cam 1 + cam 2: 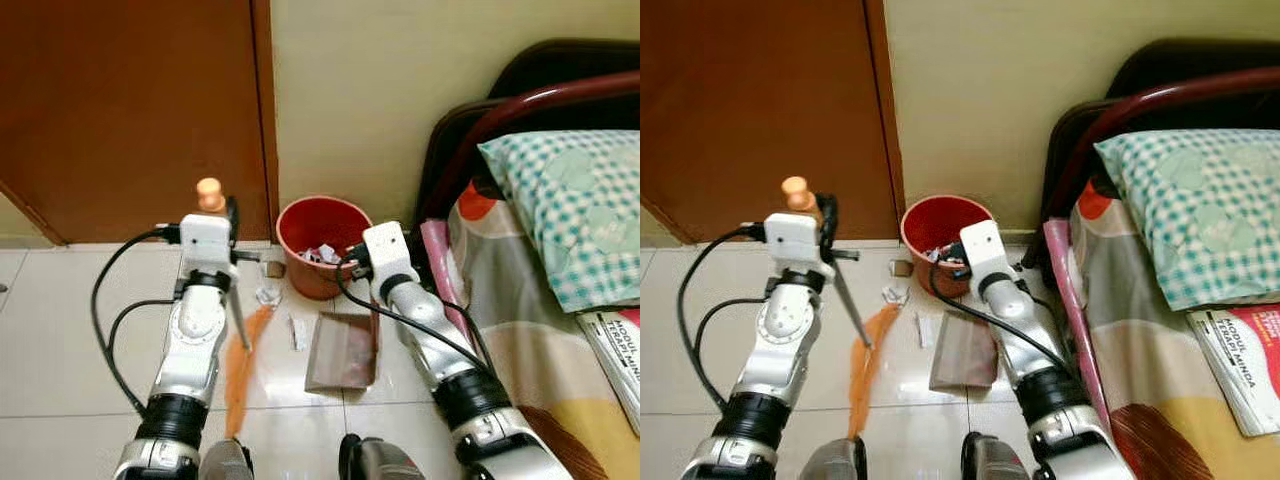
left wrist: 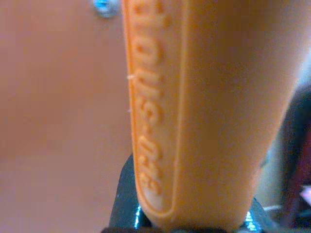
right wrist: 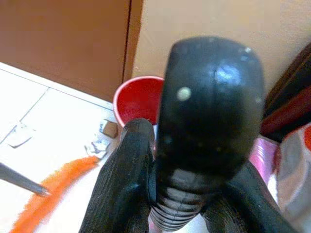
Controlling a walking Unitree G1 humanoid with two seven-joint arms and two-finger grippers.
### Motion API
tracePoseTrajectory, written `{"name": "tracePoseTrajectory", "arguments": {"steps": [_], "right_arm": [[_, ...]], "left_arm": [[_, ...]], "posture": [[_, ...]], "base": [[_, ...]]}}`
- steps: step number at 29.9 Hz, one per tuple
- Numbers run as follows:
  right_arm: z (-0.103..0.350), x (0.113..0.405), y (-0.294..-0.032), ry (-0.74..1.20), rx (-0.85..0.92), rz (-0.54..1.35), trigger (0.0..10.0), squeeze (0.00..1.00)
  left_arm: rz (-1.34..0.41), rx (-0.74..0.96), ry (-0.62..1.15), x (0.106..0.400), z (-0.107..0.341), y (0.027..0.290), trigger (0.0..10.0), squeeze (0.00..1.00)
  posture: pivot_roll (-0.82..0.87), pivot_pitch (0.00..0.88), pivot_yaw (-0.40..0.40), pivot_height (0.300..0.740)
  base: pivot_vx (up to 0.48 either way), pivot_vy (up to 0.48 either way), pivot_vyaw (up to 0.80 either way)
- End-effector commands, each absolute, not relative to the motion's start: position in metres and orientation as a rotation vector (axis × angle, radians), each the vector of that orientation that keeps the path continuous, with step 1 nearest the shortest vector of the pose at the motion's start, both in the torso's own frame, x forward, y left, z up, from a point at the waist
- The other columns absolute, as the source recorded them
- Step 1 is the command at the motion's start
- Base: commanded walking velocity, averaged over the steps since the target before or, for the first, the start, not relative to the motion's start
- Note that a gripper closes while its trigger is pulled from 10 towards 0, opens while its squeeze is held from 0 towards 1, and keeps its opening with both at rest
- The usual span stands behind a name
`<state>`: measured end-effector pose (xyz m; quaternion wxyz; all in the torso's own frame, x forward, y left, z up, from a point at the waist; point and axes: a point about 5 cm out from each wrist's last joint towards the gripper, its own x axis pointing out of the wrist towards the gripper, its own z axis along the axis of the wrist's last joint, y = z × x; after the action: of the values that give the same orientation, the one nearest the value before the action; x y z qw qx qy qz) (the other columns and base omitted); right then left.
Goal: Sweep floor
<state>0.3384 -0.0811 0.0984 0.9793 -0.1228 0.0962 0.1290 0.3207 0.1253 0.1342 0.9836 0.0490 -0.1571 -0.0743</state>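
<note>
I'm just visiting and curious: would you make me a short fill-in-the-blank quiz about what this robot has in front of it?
1. The left gripper holds a broom whose bristles are ____ in colour.
2. The right gripper is closed on the black handle of the brown ____, which rests on the tiled floor.
3. The red bin stands against the wall between the wooden door and the ____.

Missing words: orange; dustpan; bed
</note>
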Motion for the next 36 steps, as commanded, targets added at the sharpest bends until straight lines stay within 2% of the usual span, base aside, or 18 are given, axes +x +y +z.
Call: {"name": "tracePoseTrajectory", "arguments": {"steps": [1, 6, 11, 18, 22, 26, 31, 36], "right_arm": [[0.099, 0.339, -0.074, 0.186, -0.236, 0.281, 10.0, 0.00], [0.099, 0.336, -0.062, 0.196, -0.222, 0.334, 10.0, 0.00], [0.090, 0.331, -0.063, 0.229, -0.226, 0.352, 10.0, 0.00], [0.083, 0.327, -0.066, 0.246, -0.231, 0.354, 10.0, 0.00], [0.085, 0.329, -0.065, 0.241, -0.233, 0.362, 10.0, 0.00], [0.088, 0.333, -0.069, 0.228, -0.234, 0.354, 10.0, 0.00], [0.090, 0.336, -0.083, 0.220, -0.233, 0.329, 10.0, 0.00], [0.091, 0.338, -0.098, 0.213, -0.235, 0.304, 10.0, 0.00]], "left_arm": [[-0.217, 0.060, -0.371, 0.322, 0.142, 0.113, 10.0, 0.00], [-0.350, 0.025, -0.360, 0.320, 0.139, 0.096, 10.0, 0.00], [-0.426, -0.026, -0.359, 0.316, 0.138, 0.083, 10.0, 0.00], [-0.413, -0.159, -0.420, 0.311, 0.163, 0.071, 10.0, 0.00], [-0.367, -0.230, -0.454, 0.310, 0.178, 0.074, 10.0, 0.00], [-0.309, -0.177, -0.496, 0.310, 0.186, 0.091, 10.0, 0.00], [-0.203, -0.064, -0.529, 0.306, 0.195, 0.131, 10.0, 0.00], [-0.124, -0.012, -0.568, 0.302, 0.210, 0.157, 10.0, 0.00]], "posture": [[0.04, 0.273, -0.039, 0.740], [0.03, 0.283, -0.038, 0.740], [0.02, 0.278, -0.038, 0.740], [0.03, 0.258, -0.046, 0.740], [0.03, 0.249, -0.048, 0.740], [0.03, 0.219, -0.046, 0.740], [0.03, 0.184, -0.042, 0.740], [0.04, 0.171, -0.041, 0.740]], "base": [[0.000, 0.000, 0.00], [0.000, 0.000, 0.00], [0.000, 0.000, 0.00], [0.000, 0.000, 0.00], [0.000, 0.000, 0.00], [0.000, 0.000, 0.00], [0.000, 0.000, 0.00], [0.000, 0.000, 0.00]]}}
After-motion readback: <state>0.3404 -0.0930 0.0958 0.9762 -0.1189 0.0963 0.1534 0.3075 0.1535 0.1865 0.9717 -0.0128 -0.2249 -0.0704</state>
